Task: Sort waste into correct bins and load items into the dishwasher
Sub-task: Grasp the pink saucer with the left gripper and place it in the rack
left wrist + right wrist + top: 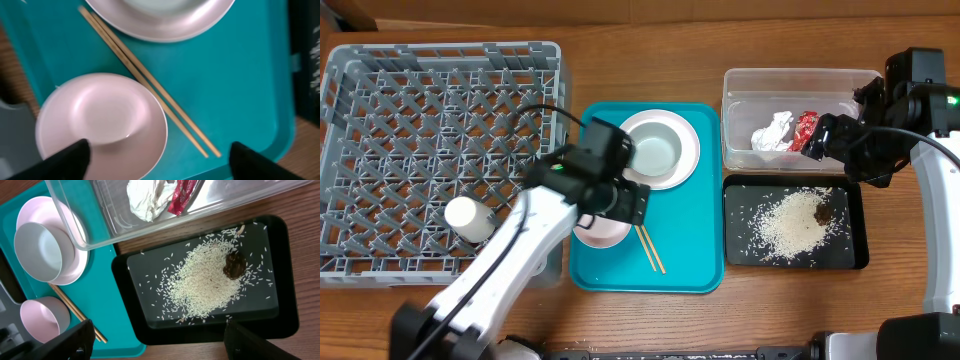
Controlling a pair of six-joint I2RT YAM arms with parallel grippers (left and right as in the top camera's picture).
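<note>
My left gripper (623, 203) (157, 164) is open over the pale pink bowl (603, 234) (100, 120) on the teal tray, one finger above the bowl. The wooden chopsticks (651, 248) (150, 82) lie beside the bowl. The grey bowl (654, 153) sits on the white plate (688, 130). The white cup (470, 218) stands in the grey dish rack (420, 120). My right gripper (828, 138) (160, 345) is open and empty, above the black tray (740, 250) (130, 330). That tray holds rice (205, 280) and a brown scrap (234, 266). The clear tub (740, 90) holds the tissue (773, 131) and red wrapper (805, 128).
The teal tray (690, 250) lies between the dish rack and the two bins. The clear tub sits just behind the black tray at the right. Bare wooden table shows along the front edge and at the far right.
</note>
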